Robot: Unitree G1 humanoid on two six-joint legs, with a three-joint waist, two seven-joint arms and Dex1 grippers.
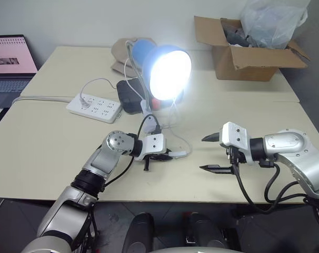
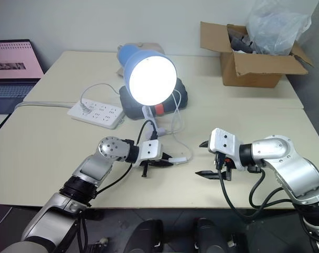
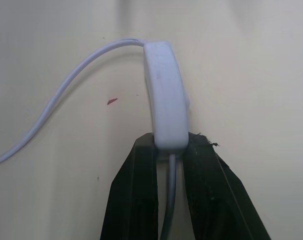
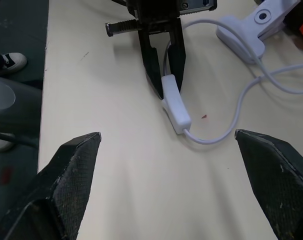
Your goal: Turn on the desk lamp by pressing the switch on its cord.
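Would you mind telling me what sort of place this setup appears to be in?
Probably an office or lab workspace: pale beige tables pushed together, an open laptop at one edge, a white multi-socket power strip and an open brown cardboard box stuffed with plastic.

No legible text — none anywhere.

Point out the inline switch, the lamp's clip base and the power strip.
inline switch (image 3: 165, 95), left wrist view, middle of its body
clip base (image 4: 241, 37), right wrist view, lower jaw
power strip (image 1: 95, 107), left eye view, socket face
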